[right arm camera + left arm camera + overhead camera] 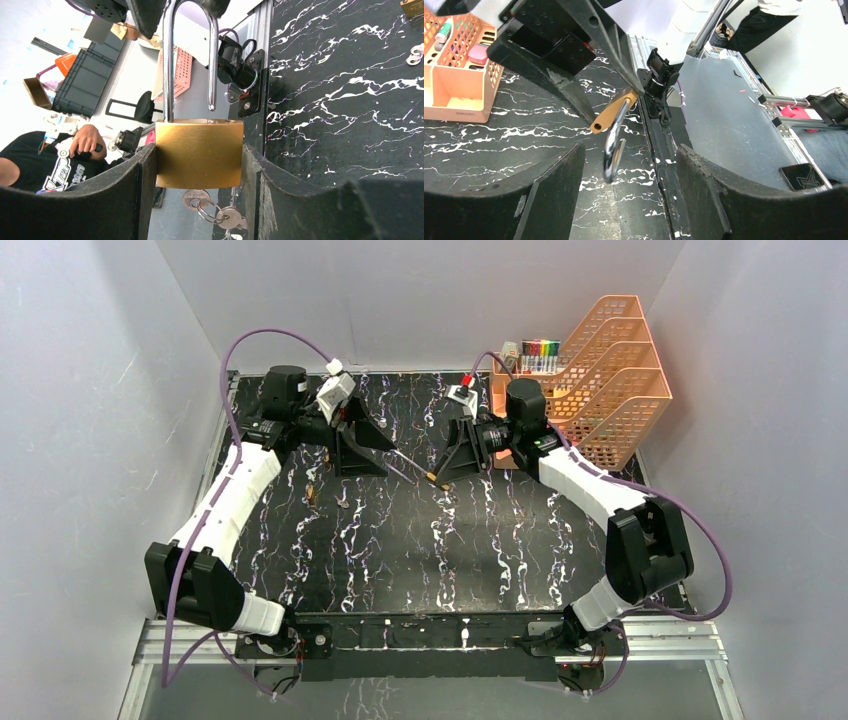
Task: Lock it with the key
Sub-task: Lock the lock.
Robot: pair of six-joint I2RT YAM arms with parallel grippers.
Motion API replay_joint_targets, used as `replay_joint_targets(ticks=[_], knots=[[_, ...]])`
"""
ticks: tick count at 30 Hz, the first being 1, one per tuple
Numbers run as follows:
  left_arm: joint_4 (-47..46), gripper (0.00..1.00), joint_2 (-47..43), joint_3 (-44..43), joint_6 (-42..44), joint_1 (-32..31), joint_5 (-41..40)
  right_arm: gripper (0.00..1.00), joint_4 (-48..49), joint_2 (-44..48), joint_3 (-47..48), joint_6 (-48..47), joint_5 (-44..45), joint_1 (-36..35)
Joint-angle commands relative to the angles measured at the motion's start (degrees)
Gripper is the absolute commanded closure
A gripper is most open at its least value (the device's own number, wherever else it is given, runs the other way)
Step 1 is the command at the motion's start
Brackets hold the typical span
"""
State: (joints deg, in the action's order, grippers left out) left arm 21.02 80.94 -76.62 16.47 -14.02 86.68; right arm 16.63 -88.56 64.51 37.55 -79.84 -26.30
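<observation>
My right gripper (199, 165) is shut on the flat sides of a brass padlock (199, 152). The padlock's long steel shackle (170, 60) stands unlatched, its free leg ending just above the body. A key (196, 198) sits in the underside of the padlock, with a ring and a second key (230, 216) hanging from it. In the top view the padlock (434, 478) is held mid-table, shackle pointing at my left gripper (388, 448). In the left wrist view the shackle (613, 150) hangs between the fingers (549, 195) of my open left gripper (629, 172), touching neither.
An orange mesh file rack (610, 370) with markers (540, 352) behind it stands at the back right. A small brass lock (412, 6) and loose keys (415, 55) lie on the black marbled mat (420, 550). Small items (312, 495) lie near the left arm.
</observation>
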Motion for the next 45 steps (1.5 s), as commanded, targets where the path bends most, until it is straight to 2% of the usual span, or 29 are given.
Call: replay_joint_targets(ticks=[1, 7, 10, 12, 14, 15, 21, 22, 24, 26, 28, 30, 32, 34, 36, 38, 45], knots=[[-0.29, 0.37, 0.37, -1.78, 0.32, -1.47, 3.92, 1.0, 13.34, -0.28, 1.64, 8.46, -0.92, 0.12], [-0.36, 0.41, 2.91, -2.4, -0.52, -3.63, 2.55, 1.0, 22.16, -3.31, 1.47, 14.81, -0.35, -0.4], [-0.3, 0.49, 3.76, -2.94, -0.11, -3.99, 2.2, 1.0, 25.09, -4.57, 1.58, 17.09, -0.39, -0.75], [-0.32, 0.62, 4.3, -3.6, 0.05, -4.13, 2.22, 1.0, 25.97, -5.21, 1.6, 17.76, -0.56, -0.96], [-0.25, 0.97, 4.65, -4.36, 0.06, -4.17, 0.78, 1.0, 26.2, -5.8, 1.74, 18.17, -0.7, -0.98], [-0.27, 1.0, 4.73, -4.53, 0.13, -4.18, -0.08, 1.0, 26.51, -6.03, 1.83, 18.56, -0.75, -0.99], [-0.18, 1.0, 5.85, -6.89, 0.5, -4.19, -1.86, 0.98, 29.66, -7.78, 3.47, 21.97, -1.71, -0.91], [-0.21, 1.0, 6.09, -7.5, 0.46, -4.18, -2.39, 0.87, 29.68, -7.92, 3.99, 22.18, -1.88, -0.67], [-1.6, 1.0, 6.22, -8.18, -0.46, -4.19, -3.71, 0.51, 29.6, -7.89, 4.87, 22.23, -1.79, 0.16], [-7.53, 1.0, 5.16, -7.16, -4.38, -4.25, -5.21, 0.25, 29.61, -7.07, 5.25, 21.64, -0.92, 2.02], [-21.73, 1.0, 2.92, -2.95, -14.18, -4.24, -8.48, 0.03, 30.05, -5.28, 4.82, 20.43, 1.91, 4.53], [-39.76, 1.0, -0.06, 3.47, -25.28, -4.02, -10.48, 0.02, 30.57, -1.65, 3.0, 16.47, 7.0, 6.45], [-51.39, 1.0, -1.78, 7.3, -31.21, -3.88, -12.89, 0.02, 27.57, 3.7, 0.13, 7.51, 15.15, 6.9], [-58.14, 1.0, -2.11, 8.73, -35.42, -3.78, -15.48, 0.02, 26.57, 9.33, -3.79, -3.67, 23.17, 6.21], [-65.31, 1.0, -1.79, 9.56, -40.29, -3.81, -17.69, 0.02, 28.35, 14.29, -8.52, -9.45, 32.83, 5.31], [-71.78, 1.0, -1.4, 10.53, -44.21, -3.84, -20.02, 0.01, 34.83, 17.23, -13.04, -12.33, 37.32, 4.22], [-91.52, 1.0, 1.24, 11.75, -56.64, -3.91, -22.32, 0.01, 56.19, 14.32, -18.14, -13.31, 37.56, 2.63]])
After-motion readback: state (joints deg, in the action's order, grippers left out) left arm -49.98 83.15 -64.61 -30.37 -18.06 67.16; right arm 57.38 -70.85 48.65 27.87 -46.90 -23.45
